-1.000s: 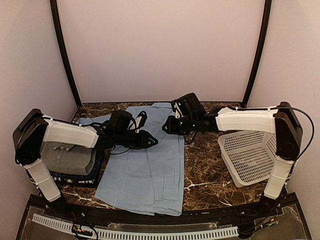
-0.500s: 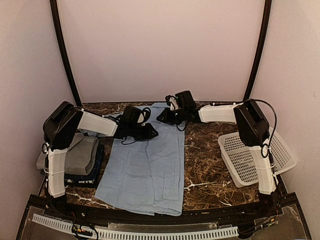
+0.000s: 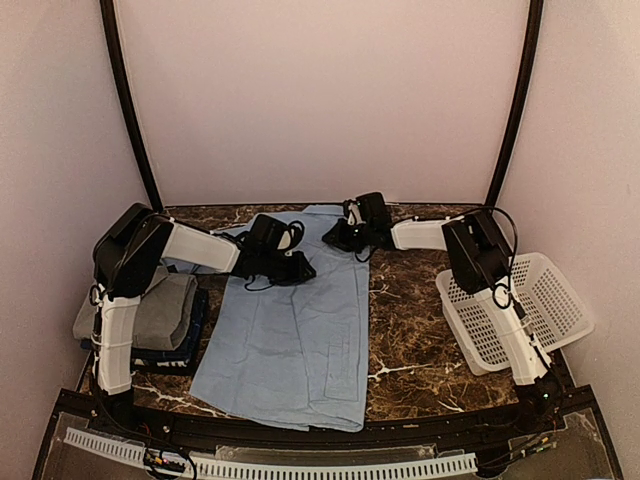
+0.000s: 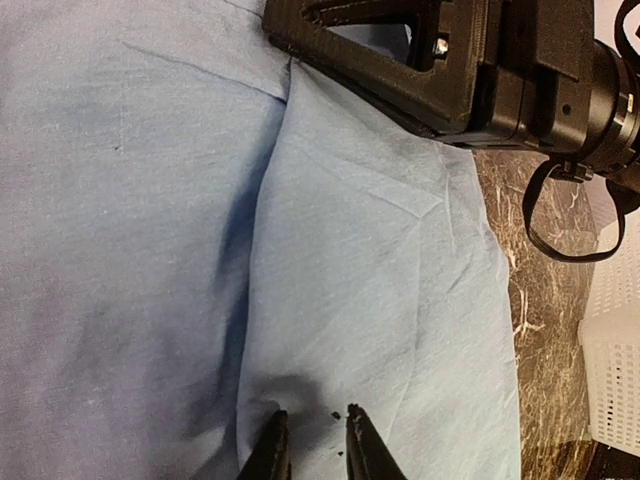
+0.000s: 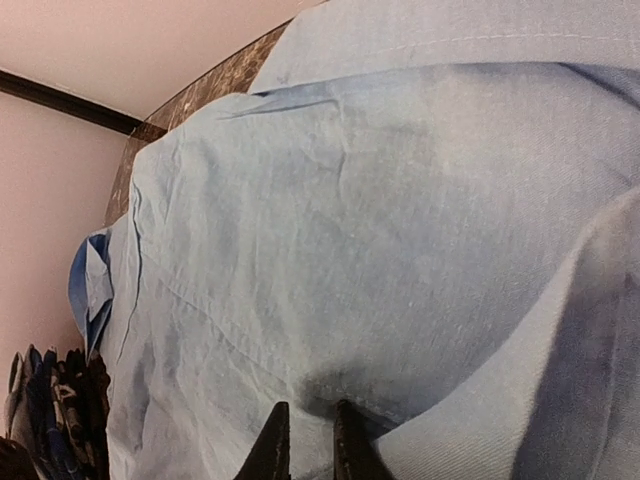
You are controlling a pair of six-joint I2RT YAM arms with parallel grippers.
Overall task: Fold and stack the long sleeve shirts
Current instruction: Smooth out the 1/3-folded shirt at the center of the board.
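At the far left of the worktop [image 3: 410, 335], the folded grey shirt [image 3: 150, 310] lay on top of the navy shirt [image 3: 196, 325], partly hidden by your left arm. Your left claw [image 3: 300, 268] was down on the upper left part of the light blue shirt [image 3: 300, 340], which lay spread flat in the middle. Its tips stood narrow with a small pinch of cloth between them.

The left wrist view showed what the overhead one hid: a crease ran up the cloth from the left claw [image 4: 312, 445] toward the right claw [image 4: 440, 60].

Your right claw [image 3: 335, 238] sat at the shirt's far right corner, also nearly closed on a pinch of blue cloth. Its wrist view showed a fold that rose beside the tips [image 5: 305, 440].

Bare marble lay between the shirt's right edge and the white lattice basket [image 3: 520, 310].
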